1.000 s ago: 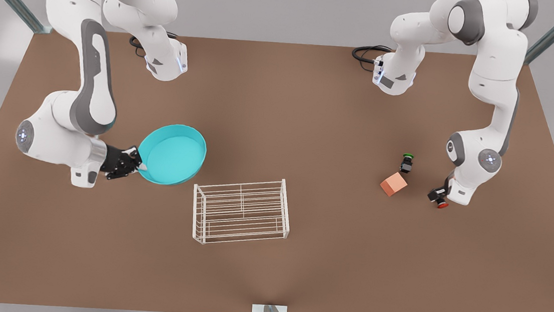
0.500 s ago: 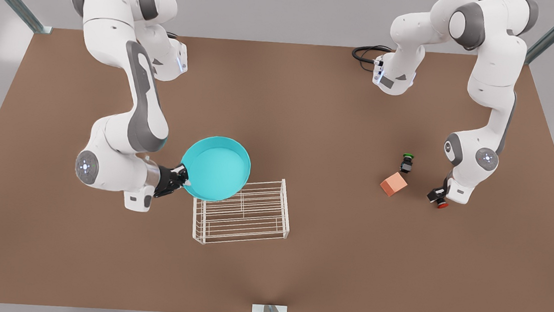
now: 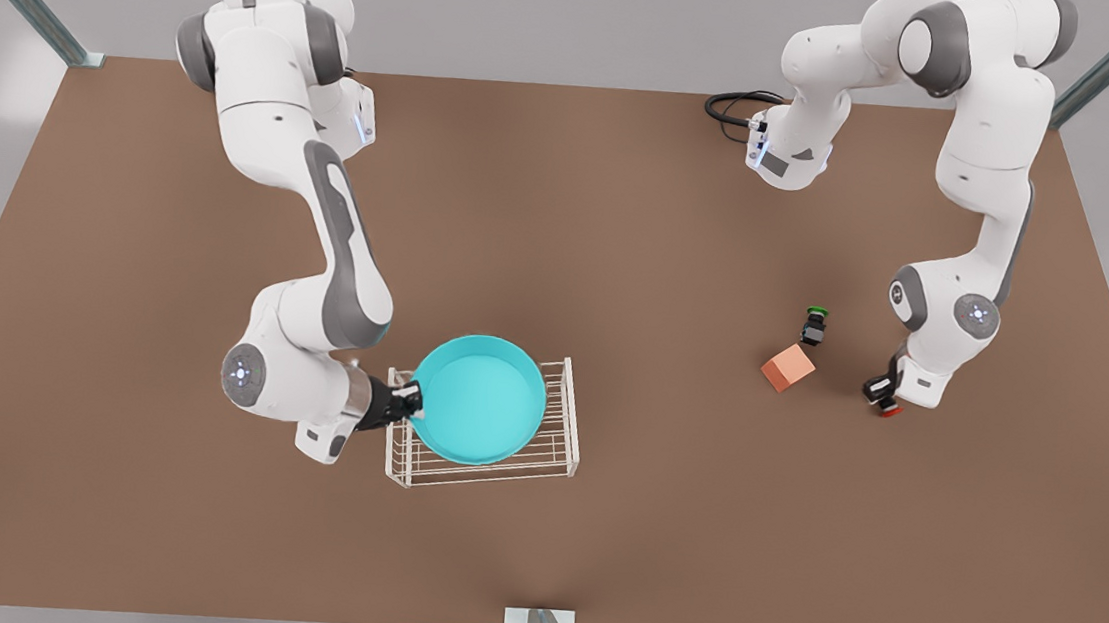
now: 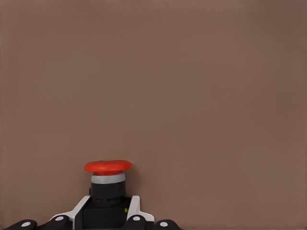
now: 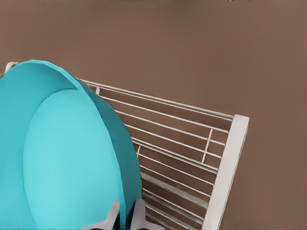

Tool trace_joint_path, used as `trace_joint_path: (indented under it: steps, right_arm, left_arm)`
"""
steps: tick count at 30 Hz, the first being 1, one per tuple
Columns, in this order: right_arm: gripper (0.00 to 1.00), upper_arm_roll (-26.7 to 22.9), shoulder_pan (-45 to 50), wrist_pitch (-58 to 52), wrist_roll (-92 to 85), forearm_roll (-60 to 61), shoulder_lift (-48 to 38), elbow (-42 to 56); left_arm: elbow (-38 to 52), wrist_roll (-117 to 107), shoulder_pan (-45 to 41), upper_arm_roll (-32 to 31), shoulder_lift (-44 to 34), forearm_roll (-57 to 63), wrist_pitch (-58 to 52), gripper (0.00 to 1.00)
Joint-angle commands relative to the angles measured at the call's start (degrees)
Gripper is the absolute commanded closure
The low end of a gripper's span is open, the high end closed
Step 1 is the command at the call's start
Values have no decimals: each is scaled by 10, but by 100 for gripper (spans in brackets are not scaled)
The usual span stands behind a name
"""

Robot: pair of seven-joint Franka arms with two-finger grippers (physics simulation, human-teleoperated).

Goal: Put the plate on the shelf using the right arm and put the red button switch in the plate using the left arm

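While clamped by its rim at nine o'clock in the right gripper (image 3: pixel 409 402), plate (image 3: pixel 478 400) poised over shelf (image 3: pixel 557 452); at three o'clock across table (image 3: pixel 619 257), red button switch (image 3: pixel 888 408) pinched in left gripper (image 3: pixel 881 392), beside pink cube (image 3: pixel 788 367) and green button (image 3: pixel 814 325)

Fingers (image 5: pixel 113 214) pinch plate (image 5: pixel 62 158) rim, plate over shelf (image 5: pixel 192 143).

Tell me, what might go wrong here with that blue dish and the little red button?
The right hand pinches the plate only at its rim, over the shelf; let go unevenly, it may tip or slide off the wires. The left hand is closed on the red button switch, near the pink cube and green button, which it could knock when lifting.
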Motion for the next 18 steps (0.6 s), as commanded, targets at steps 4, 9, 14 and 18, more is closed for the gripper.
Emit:
trace_joint_path:
  steps: [4, 9, 14, 18]
  right_arm:
    - [0, -1, 2, 41, 110, 4, -4, -3]
    - [0, -59, 0, -128, 146, -135, -167, -3]
    - [0, -159, -3, -327, 162, -303, -174, -5]
    - [0, -153, -1, -179, 221, -329, -367, -295]
  left_arm:
    - [10, 6, -4, -2, -32, 1, -52, 50]
    - [100, -56, -42, -17, -66, 1, -232, 50]
    - [254, -426, -74, -184, -69, 5, -451, 50]
    - [379, -737, -221, -198, -28, -19, -488, 50]
